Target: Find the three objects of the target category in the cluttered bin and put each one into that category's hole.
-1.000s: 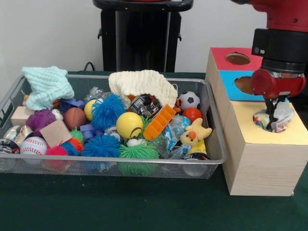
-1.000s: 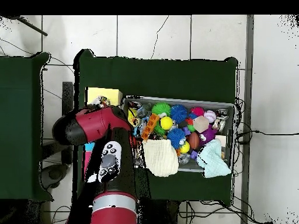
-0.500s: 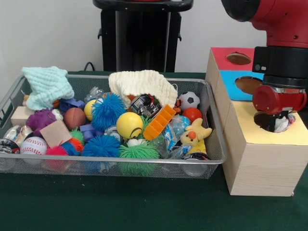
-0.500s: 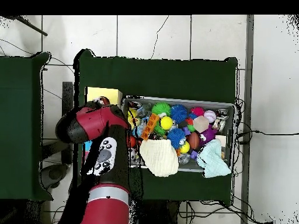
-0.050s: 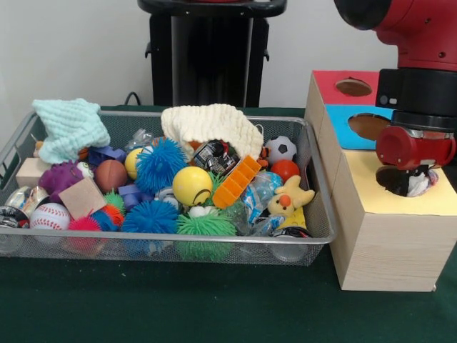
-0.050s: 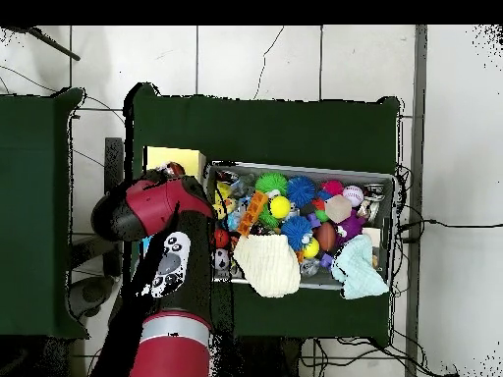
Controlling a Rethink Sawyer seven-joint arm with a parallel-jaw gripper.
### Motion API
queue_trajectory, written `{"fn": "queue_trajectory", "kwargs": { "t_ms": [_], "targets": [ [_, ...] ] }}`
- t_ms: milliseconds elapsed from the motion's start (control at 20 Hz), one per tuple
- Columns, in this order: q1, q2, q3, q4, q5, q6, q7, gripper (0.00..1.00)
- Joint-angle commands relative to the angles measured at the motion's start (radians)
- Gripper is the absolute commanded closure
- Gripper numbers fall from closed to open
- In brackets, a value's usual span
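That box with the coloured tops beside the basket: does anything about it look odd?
Yes. A crinkly wrapper bulges out of the hole in the box's yellow top instead of dropping through. The arm's red wrist sits right over it, with the gripper reaching into the hole. The red and blue holes look empty.

Crinkly wrapped packet (image 5: 418, 182) in the yellow hole (image 5: 400, 180), wire mesh bin (image 5: 318, 214) full of clutter.

The packet sits crumpled directly under the gripper (image 5: 413, 180), poking out of the round hole in the sorting box's (image 5: 385, 243) yellow face. The blue hole (image 5: 369, 126) and red hole (image 5: 353, 87) lie behind the gripper, both empty-looking. The bin stands well to the gripper's side, just beside the box.
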Motion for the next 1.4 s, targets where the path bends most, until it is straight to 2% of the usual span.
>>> {"fn": "queue_trajectory", "kwargs": {
  "t_ms": [50,350,550,1000,1400],
  "targets": [
    [-0.013,0.065,0.073,0.062,0.022,0.038,0.155,1.00],
    [-0.033,-0.123,0.102,0.158,0.052,0.233,0.085,1.00],
    [-0.042,-0.203,0.110,0.175,0.069,0.345,0.049,1.00],
    [-0.047,-0.273,0.122,0.174,0.076,0.462,0.040,1.00],
    [-0.041,-0.253,0.128,0.151,0.074,0.459,0.062,1.00]
  ]
}}
